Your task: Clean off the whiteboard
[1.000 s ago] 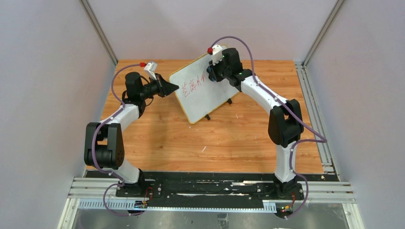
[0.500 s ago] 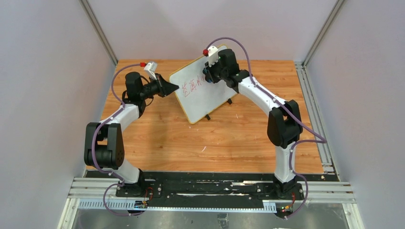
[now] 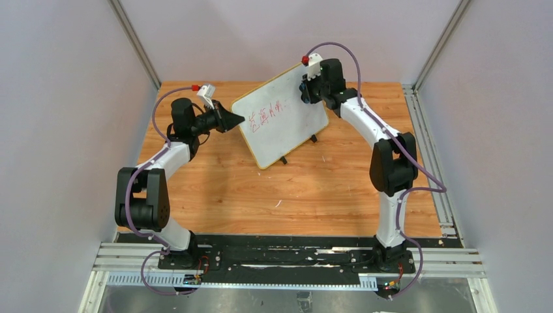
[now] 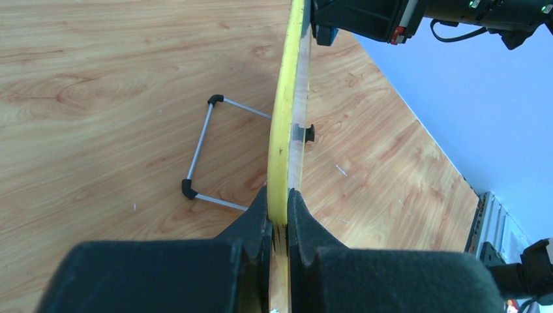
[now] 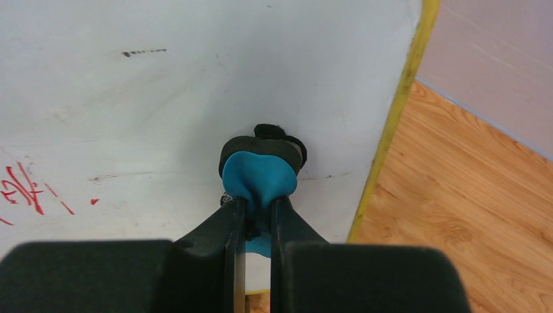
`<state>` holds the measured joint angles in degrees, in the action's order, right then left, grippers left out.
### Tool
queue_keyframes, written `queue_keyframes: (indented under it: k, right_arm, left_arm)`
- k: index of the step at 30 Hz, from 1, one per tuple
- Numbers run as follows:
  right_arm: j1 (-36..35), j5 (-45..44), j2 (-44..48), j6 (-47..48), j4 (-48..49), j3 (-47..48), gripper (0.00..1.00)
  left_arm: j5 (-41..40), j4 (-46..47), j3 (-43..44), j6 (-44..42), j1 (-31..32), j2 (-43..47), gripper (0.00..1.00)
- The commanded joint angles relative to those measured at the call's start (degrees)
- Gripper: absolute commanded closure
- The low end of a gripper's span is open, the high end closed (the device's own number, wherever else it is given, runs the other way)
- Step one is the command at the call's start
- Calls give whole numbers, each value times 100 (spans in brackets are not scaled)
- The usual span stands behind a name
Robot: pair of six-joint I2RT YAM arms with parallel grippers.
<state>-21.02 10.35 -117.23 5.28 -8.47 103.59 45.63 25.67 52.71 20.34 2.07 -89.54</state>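
Note:
The whiteboard stands tilted on the wooden table, white with a thin yellow rim and red characters near its upper left. My left gripper is shut on the board's left edge; the left wrist view shows the yellow rim edge-on between the jaws. My right gripper is shut on a blue eraser with a black pad, pressed against the board's upper right part, near the right rim. Red marks show at the left of the right wrist view.
The board's wire stand with black corner caps rests on the table behind it. Two black feet stick out at the board's lower edge. Grey walls close in the table on three sides; a metal rail runs along the right.
My right gripper with the eraser has moved a little to the right on the board, from beside the red characters towards the right rim. The left gripper has not moved.

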Motion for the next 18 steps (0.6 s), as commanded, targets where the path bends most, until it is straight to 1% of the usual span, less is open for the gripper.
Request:
queue_keyframes:
  k: [1,4,9,10,14,18]
  right_arm:
    - [-224,200,33,-255,169,-165,99]
    - [-449,322,170,-373,319,-465,99]
    - [-969,246,333,-396,493,-880,99]
    - [-1060,240,489,-396,524,-928,99]
    - [-1363,275,543,-403,556,-972,99]
    - [-1475,271,561,-410,587,-990,99]
  left_arm:
    - [-333,-486,-72,-1104,40,-180,100]
    - [-335,-518,-55,-1120,40,-170,100]
    - [-342,-519,-54,-1120,48,-187,100]
    - [-336,-519,-50,-1115,53,-202,100]
    - [-333,-524,-59,-1127,57,-203,100]
    - [-331,-519,-75,-1132,57,-177,100]
